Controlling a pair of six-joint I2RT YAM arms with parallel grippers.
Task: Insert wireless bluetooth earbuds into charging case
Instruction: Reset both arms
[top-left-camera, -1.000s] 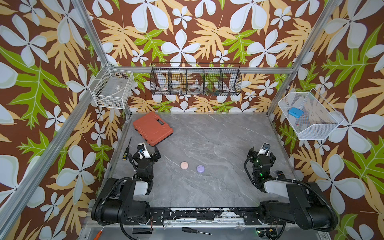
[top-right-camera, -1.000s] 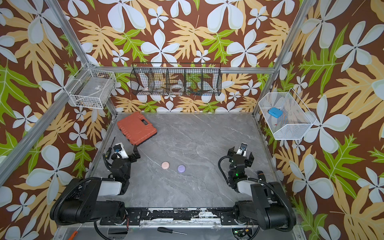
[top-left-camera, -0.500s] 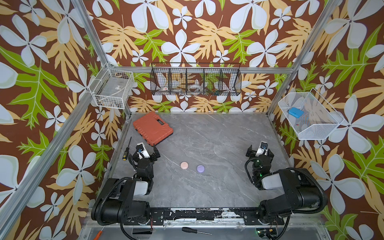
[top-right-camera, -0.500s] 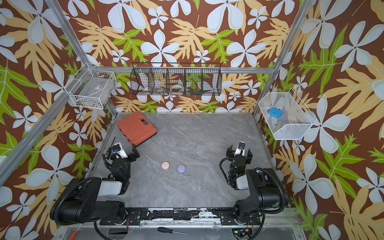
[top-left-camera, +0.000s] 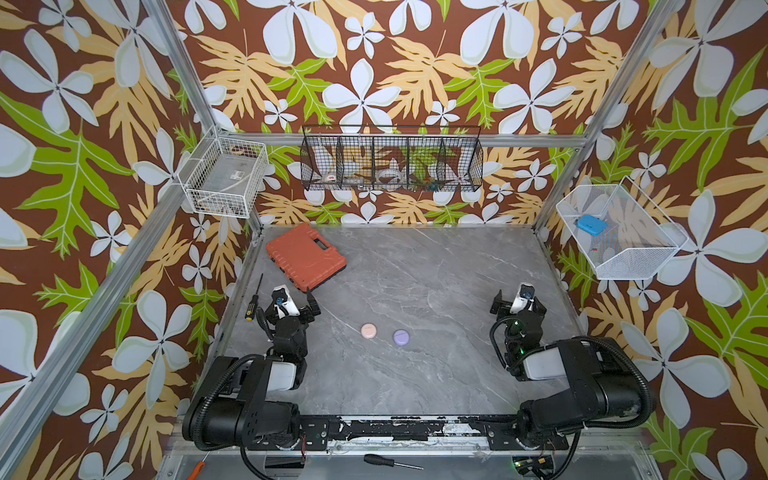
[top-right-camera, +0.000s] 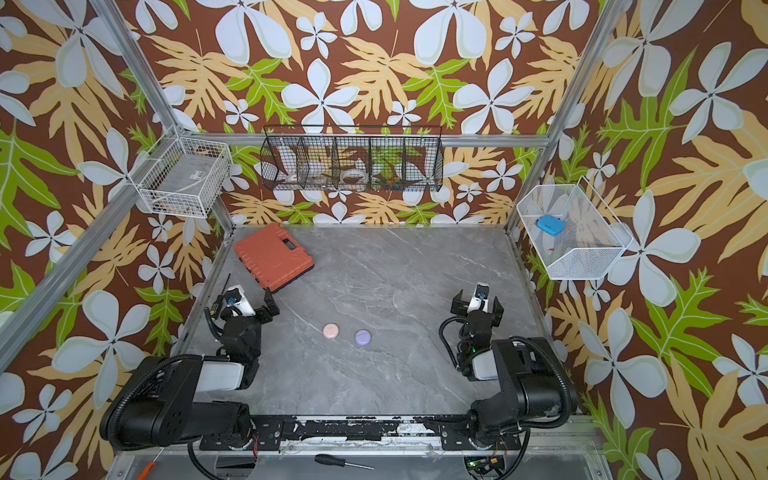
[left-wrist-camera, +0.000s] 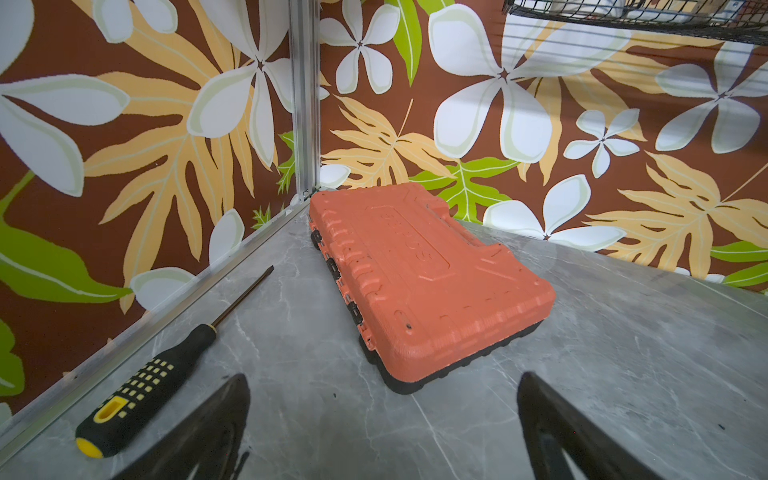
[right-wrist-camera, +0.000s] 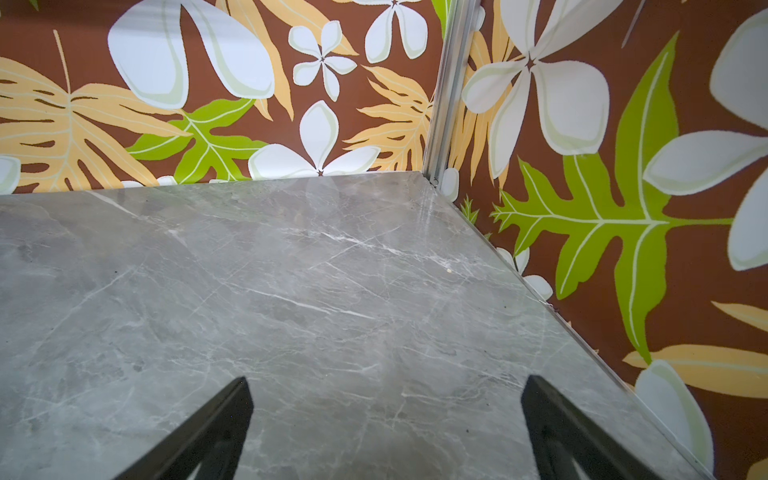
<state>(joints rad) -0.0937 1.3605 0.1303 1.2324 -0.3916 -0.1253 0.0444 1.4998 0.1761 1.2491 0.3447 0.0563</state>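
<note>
Change first: your right arm has refolded over the last second, with its elbow raised. The right gripper (right-wrist-camera: 387, 379) has hardly shifted. Left arm, cases and tools sit as before.

Pose: both arms are folded back at the 6 o'clock edge of the worktop (top-left-camera: 436, 270), wrists pointing to 12 o'clock. The left gripper (left-wrist-camera: 382, 376) is at 8 o'clock and the right gripper at 4 o'clock, both low over the surface. Each has its jaws spread wide and holds nothing. The left wrist view faces the orange tool case (left-wrist-camera: 419, 286); the right wrist view faces bare worktop and the far right corner.

Task things: you see no earbuds in any view, so I can't tell where they are. The pink case (top-left-camera: 368, 331) and lavender case (top-left-camera: 401, 336) lie closed near the centre. The lavender case is at the pink case's 3 o'clock, just beside it and apart.

Around: the tool case lies flat at 10 o'clock. A yellow-black screwdriver (left-wrist-camera: 141, 382) lies along the 9 o'clock edge, just beside the left gripper. A black screwdriver (top-left-camera: 390, 461) lies on the front rail at 6 o'clock. Bare worktop lies between each gripper and the cases.
</note>
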